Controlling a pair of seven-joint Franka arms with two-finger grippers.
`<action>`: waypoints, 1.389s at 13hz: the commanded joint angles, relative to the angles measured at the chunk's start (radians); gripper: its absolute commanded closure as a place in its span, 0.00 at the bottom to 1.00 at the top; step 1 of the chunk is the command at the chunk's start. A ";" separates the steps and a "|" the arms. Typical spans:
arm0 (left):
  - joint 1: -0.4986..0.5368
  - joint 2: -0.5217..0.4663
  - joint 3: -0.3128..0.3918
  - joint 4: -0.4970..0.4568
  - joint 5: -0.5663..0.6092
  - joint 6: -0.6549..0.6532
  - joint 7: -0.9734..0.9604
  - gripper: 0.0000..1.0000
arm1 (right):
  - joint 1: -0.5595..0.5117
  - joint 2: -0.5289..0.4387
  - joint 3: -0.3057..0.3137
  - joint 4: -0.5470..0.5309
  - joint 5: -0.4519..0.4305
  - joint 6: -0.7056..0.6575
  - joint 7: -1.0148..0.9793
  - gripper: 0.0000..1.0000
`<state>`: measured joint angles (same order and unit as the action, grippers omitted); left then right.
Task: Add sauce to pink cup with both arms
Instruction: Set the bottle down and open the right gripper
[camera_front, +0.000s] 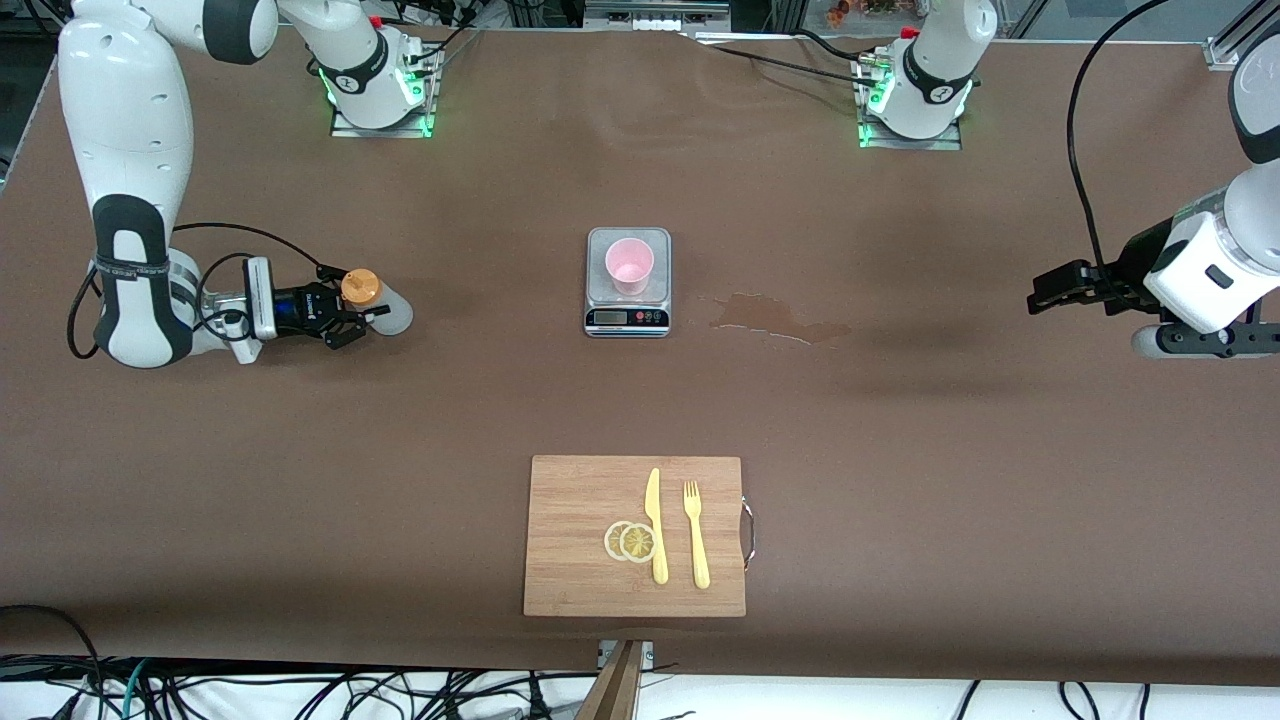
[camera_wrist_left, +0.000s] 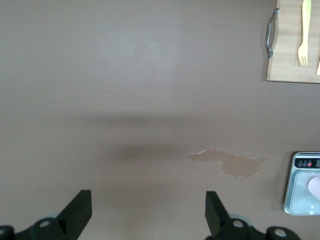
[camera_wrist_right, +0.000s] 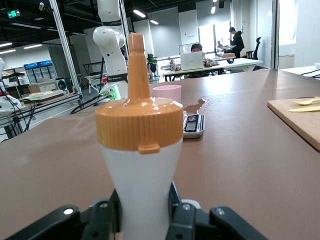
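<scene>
The sauce (camera_front: 385, 308) is a whitish squeeze bottle with an orange nozzle cap, standing upright on the table at the right arm's end. My right gripper (camera_front: 365, 322) reaches in level and is shut on the bottle's lower body (camera_wrist_right: 142, 175), one finger pressed against each side. The pink cup (camera_front: 629, 265) stands on a small silver scale (camera_front: 627, 318) at mid-table and also shows past the bottle (camera_wrist_right: 167, 92). My left gripper (camera_front: 1040, 300) hangs open with nothing in it, over bare table at the left arm's end, its fingers spread wide (camera_wrist_left: 147, 199).
A wet spill (camera_front: 770, 315) lies on the brown table beside the scale, toward the left arm's end. Nearer the front camera is a wooden cutting board (camera_front: 580, 540) bearing a yellow knife (camera_front: 655, 525), a yellow fork (camera_front: 695, 535) and lemon slices (camera_front: 630, 541).
</scene>
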<state>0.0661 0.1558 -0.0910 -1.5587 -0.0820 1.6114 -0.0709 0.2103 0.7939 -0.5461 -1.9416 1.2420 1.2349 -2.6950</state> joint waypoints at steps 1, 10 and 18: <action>0.003 0.001 -0.004 0.008 0.027 -0.002 0.005 0.00 | -0.012 0.010 0.005 0.012 0.008 -0.023 -0.008 0.00; 0.003 0.001 -0.004 0.008 0.025 -0.002 0.005 0.00 | -0.072 -0.002 -0.119 0.145 -0.157 -0.028 0.128 0.00; 0.003 0.001 -0.004 0.008 0.025 -0.002 0.003 0.00 | -0.055 -0.030 -0.259 0.465 -0.223 -0.262 0.790 0.00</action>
<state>0.0662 0.1558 -0.0911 -1.5587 -0.0820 1.6114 -0.0709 0.1495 0.7688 -0.7785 -1.5574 1.0421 1.0388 -2.0470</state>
